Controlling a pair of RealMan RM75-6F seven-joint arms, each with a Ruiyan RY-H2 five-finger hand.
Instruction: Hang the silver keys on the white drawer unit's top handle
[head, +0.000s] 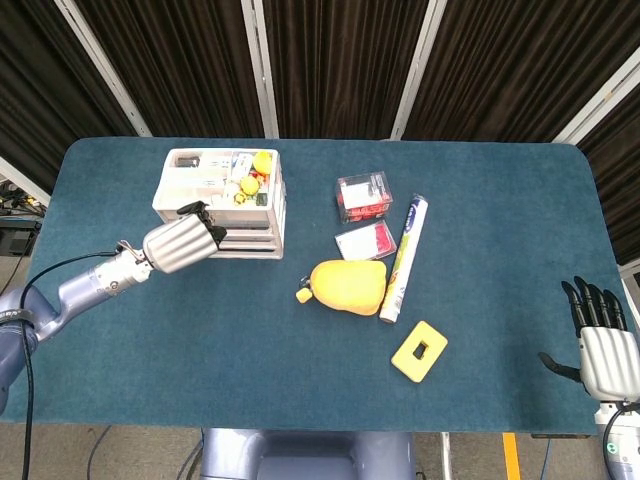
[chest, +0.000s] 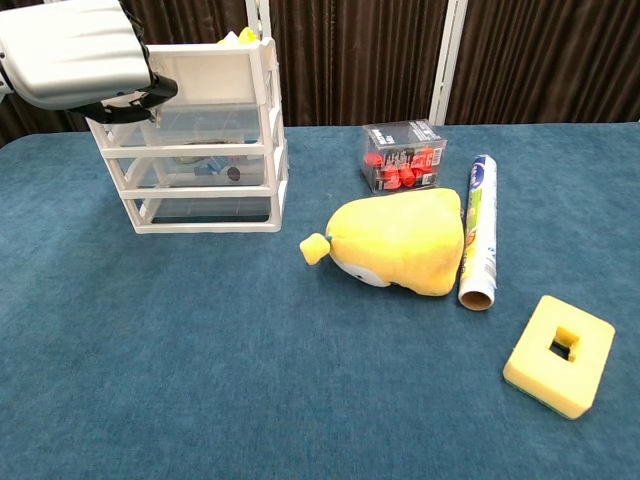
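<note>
the table (head: 520, 200) is covered in a deep teal blue cloth. left of the yellow plush toy (chest: 398, 242) stands the white drawer unit (chest: 205, 150) with clear drawers, small yellow and red bits on its top. behind the plush sits a clear box (chest: 404, 156) of red pieces; at its right lies a white roll (chest: 478, 230) printed blue and yellow-green, then a yellow foam block (chest: 560, 354). both hands, left (head: 183, 243) and right (head: 604, 350), are silver with black fingers.

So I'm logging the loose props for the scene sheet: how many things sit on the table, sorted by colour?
White: 2, the drawer unit and the rolled tube
Yellow: 2, the plush toy and the foam block
Clear with red contents: 2, the box and the packet
Total: 6
</note>
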